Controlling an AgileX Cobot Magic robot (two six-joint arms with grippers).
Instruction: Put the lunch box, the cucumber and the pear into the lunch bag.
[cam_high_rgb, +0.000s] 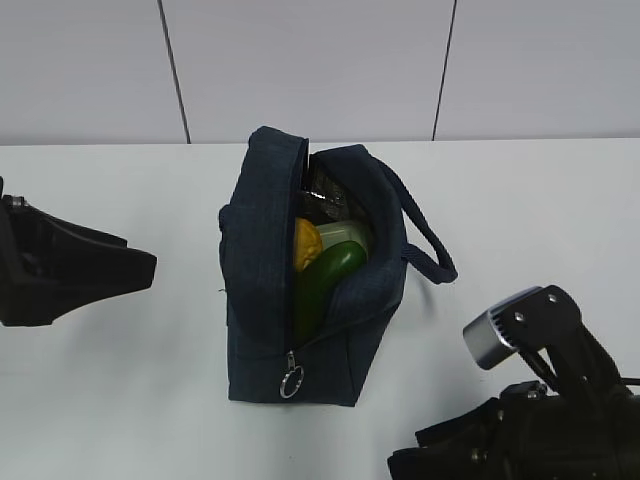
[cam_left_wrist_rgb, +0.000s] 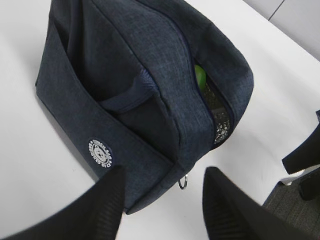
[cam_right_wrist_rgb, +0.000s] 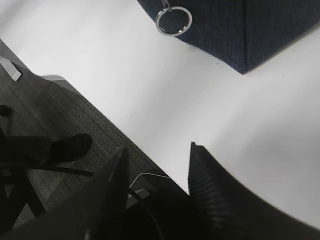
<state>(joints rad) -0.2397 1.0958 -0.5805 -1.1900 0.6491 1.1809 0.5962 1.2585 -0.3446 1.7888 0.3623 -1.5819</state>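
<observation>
The navy lunch bag stands mid-table with its top zipper open. Inside show the yellow pear, the dark green cucumber and the pale green lid of the lunch box. The silver ring pull hangs at the bag's near end. In the left wrist view the bag fills the frame, with a bit of green in the opening. My left gripper is open and empty, just off the bag's corner. My right gripper is open and empty over the table's front edge, apart from the ring.
The bag's padded loop handle sticks out to the right. The white table spreads around the bag. The table's front edge and dark floor show in the right wrist view. A panelled wall stands behind.
</observation>
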